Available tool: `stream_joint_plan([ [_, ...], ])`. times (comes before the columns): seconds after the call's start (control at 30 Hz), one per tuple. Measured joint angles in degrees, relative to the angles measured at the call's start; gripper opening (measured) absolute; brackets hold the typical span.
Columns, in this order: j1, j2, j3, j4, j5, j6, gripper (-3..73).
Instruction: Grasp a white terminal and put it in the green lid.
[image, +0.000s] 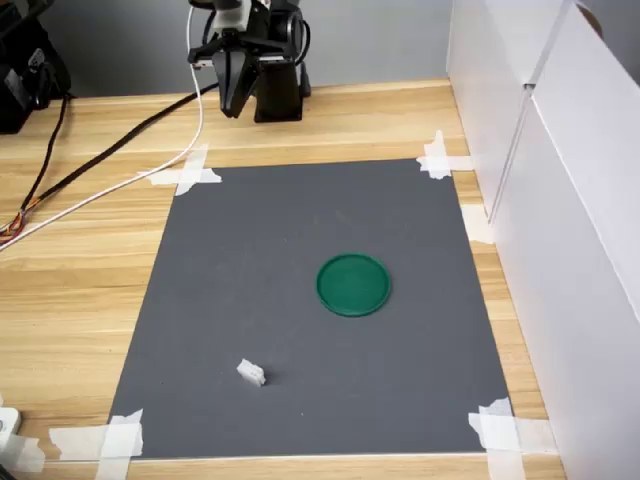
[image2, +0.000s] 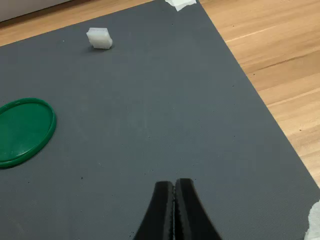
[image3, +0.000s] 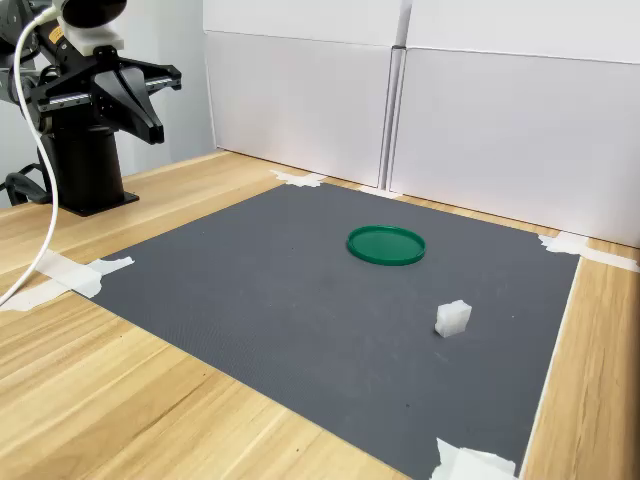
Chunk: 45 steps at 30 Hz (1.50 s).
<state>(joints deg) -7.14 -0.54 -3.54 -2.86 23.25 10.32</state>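
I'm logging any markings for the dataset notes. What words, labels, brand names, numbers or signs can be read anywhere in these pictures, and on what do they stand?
None can be read in any view.
The green lid: plain, no embossing visible.
The white terminal: plain, too small to show any marking.
The grey mat, tape strips and white panels: blank.
The pincer and arm base: black, no label visible.

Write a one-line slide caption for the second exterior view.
Closed gripper raised at the mat's far end; white terminal lies apart from the empty green lid.
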Motion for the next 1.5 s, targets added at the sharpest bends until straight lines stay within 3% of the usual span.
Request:
stream_joint_plan([
  [0.43,0.0,0.0,0.0,0.37,0.4,0.0,-2.1],
  [0.67,0.0,3.2,-5.62,2.86,4.47,-0.8,-2.1],
  [0.8,0.0,10.62,-10.09,2.86,4.68,-2.15,-2.1],
  [1.03,0.0,28.28,-18.39,5.77,3.95,-6.96,-2.1],
  [1.33,0.0,51.02,-31.6,6.01,0.71,-15.08,-2.1],
  [1.5,0.85,62.17,-40.53,5.75,1.77,-25.6,-2.1],
])
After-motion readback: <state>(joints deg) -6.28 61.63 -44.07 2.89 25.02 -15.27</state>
